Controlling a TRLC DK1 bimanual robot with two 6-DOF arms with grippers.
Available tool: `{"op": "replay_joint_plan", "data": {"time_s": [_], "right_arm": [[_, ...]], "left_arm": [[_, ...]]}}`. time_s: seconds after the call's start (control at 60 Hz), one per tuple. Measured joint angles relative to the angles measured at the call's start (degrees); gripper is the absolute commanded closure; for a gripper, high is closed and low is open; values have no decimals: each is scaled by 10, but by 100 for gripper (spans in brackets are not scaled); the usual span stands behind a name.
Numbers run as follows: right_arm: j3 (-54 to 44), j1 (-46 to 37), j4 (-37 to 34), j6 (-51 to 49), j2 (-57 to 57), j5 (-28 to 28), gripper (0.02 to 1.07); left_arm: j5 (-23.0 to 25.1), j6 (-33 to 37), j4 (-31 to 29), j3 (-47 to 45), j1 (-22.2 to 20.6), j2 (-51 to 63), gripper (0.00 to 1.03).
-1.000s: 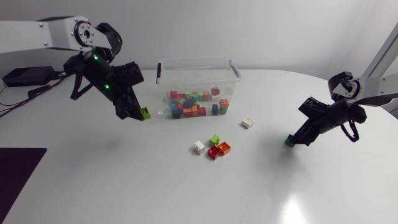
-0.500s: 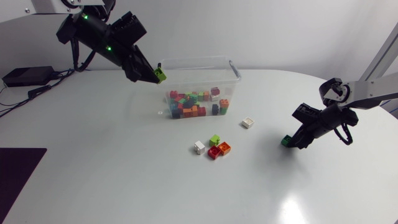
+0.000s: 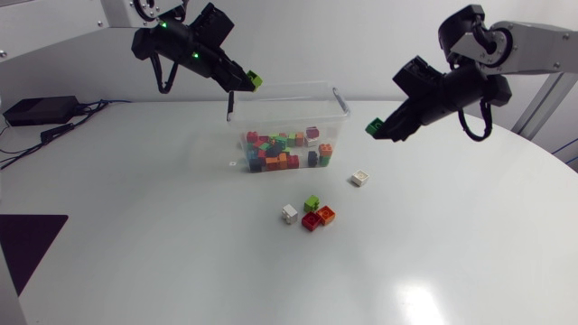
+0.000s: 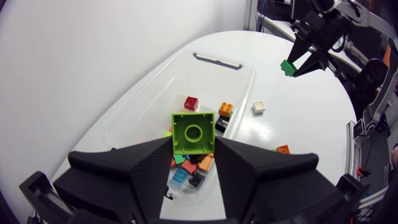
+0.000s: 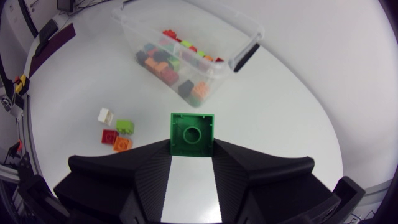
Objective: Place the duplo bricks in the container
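Observation:
My left gripper (image 3: 251, 83) (image 4: 193, 146) is shut on a lime-green brick (image 3: 256, 80) (image 4: 193, 132), held in the air over the back left corner of the clear container (image 3: 336, 104) (image 4: 155, 93). The container holds several mixed-colour bricks (image 3: 284, 149). My right gripper (image 3: 376, 129) (image 5: 192, 149) is shut on a dark green brick (image 3: 371, 127) (image 5: 192, 135), raised above the table to the right of the container. Loose on the table lie a white brick (image 3: 360, 179), another white brick (image 3: 289, 214), a green brick (image 3: 312, 203), a red brick (image 3: 311, 221) and an orange brick (image 3: 325, 214).
The container's black handle (image 3: 341, 99) (image 5: 244, 56) faces my right arm. A black power supply with cables (image 3: 36, 110) lies at the table's far left. A dark mat corner (image 3: 25, 244) is at the front left edge.
The left arm rose with the lime brick and carried it right to the container's back corner. The right gripper shut on the dark green brick, lifted it and moved left toward the container.

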Motion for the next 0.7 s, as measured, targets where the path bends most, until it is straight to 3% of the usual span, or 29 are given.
{"op": "replay_joint_plan", "data": {"time_s": [0.383, 0.483, 0.5, 0.517, 0.533, 0.567, 0.583, 0.6, 0.7], "right_arm": [[184, 77, 61, 99, 120, 0, 77], [217, 82, 83, 116, 161, 2, 75], [228, 85, 89, 121, 173, 2, 72], [235, 85, 90, 122, 179, 4, 60], [244, 88, 92, 124, 189, 5, 50], [262, 92, 94, 128, 207, 14, 30], [274, 94, 96, 130, 219, 19, 28], [279, 96, 98, 131, 225, 21, 9], [293, 107, 99, 132, 251, 35, 6]], "left_arm": [[-13, -71, 49, 134, -2, 122, 55], [-30, -81, 50, 169, -2, 154, 36], [-32, -86, 51, 179, -2, 163, 34], [-33, -88, 51, 184, -2, 167, 21], [-35, -90, 51, 190, -2, 173, 16], [-40, -92, 52, 200, -2, 182, 11], [-44, -92, 53, 205, -2, 186, 11], [-45, -92, 54, 206, -2, 189, 10], [-46, -94, 50, 207, -1, 191, 7]]}}
